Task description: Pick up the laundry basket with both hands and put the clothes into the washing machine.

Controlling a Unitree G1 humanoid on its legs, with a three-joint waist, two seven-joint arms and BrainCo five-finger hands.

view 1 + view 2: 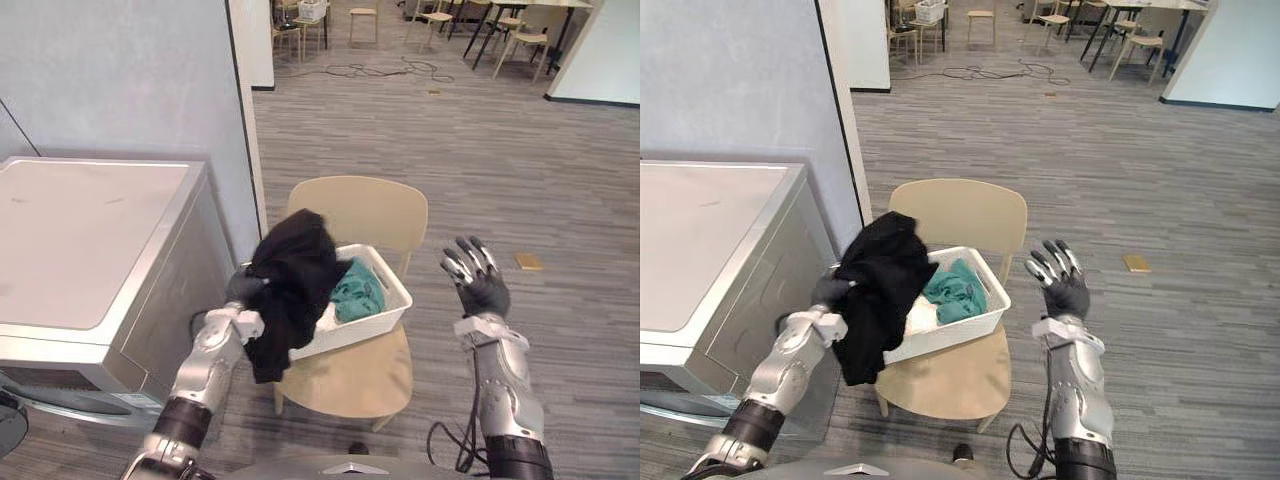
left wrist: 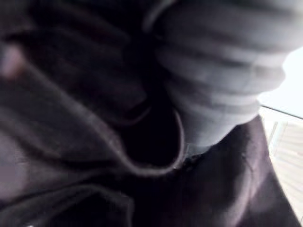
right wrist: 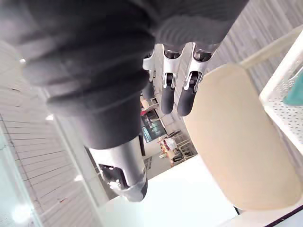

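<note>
Limp, light black garment [image 1: 295, 270] hangs off the left hand [image 1: 243, 287], whose grip cannot be told; probably best bunched mid-cloth. Right hand [image 1: 480, 285], three o'clock of the basket [image 1: 365, 328], is splayed and empty.

We see bright, even light on the grey plank floor [image 1: 500, 150]; at 9 o'clock the white washing machine top [image 1: 80, 230] gleams; black cloth [image 2: 71, 179] darkens our left wrist view.

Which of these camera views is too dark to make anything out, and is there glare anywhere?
Left wrist view: very dark, because the black garment drapes right across the camera, with brightness at one edge. Right wrist view: strongly backlit, with a white glare patch beyond the right hand. Both eye views: evenly lit, no glare to speak of.
</note>
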